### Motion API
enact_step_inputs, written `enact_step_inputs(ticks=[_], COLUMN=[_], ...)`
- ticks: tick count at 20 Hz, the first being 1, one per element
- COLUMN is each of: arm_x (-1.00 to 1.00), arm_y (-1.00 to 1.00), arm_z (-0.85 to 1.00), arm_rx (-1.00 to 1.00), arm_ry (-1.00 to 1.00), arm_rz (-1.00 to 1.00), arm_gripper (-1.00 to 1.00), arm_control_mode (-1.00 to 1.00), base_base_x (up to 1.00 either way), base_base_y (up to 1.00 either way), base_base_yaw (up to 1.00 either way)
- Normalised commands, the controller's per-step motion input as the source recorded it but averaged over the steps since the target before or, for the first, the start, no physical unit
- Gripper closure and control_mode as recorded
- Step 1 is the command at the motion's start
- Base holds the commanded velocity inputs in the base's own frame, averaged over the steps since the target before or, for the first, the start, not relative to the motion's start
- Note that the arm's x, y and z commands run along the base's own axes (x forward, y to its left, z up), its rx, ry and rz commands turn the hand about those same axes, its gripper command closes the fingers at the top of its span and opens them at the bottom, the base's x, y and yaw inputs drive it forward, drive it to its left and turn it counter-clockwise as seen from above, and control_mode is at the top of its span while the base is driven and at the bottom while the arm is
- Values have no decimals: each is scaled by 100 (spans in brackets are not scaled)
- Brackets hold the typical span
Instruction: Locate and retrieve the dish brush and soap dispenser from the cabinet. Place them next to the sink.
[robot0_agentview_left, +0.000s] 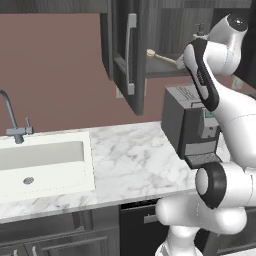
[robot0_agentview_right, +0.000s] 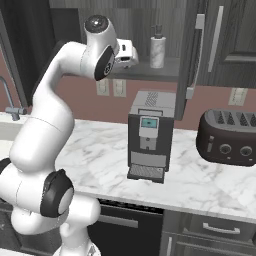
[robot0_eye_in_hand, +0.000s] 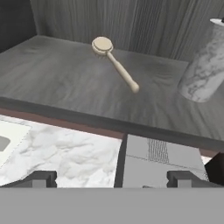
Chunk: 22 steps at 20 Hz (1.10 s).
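On the open cabinet (robot0_eye_in_hand: 87, 83) shelf, the dish brush (robot0_eye_in_hand: 114, 64) lies flat, its round head toward the back wall. To the right of the brush, apart from it, the soap dispenser (robot0_eye_in_hand: 204, 70) stands upright on the same shelf. The gripper (robot0_eye_in_hand: 111, 178) is in front of the shelf edge, below the brush; its fingers are spread wide and hold nothing.
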Motion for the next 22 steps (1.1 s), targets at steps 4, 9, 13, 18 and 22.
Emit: enact_step_inputs(ticks=[4,9,13,18,22], arm_x=[35,26,20,27,30], arm_y=[0,0,0,0,0], arm_z=[-6,0,0,0,0], arm_rx=[2,0,0,0,0], arm_ry=[-5,1,1,0,0], arm_rz=[-3,0,0,1,0], arm_gripper=[-100,-100,-100,-100,-100], arm_control_mode=[-100,-100,-100,-100,-100], base_base_x=[0,0,0,0,0], base_base_y=[0,0,0,0,0], base_base_yaw=[0,0,0,0,0])
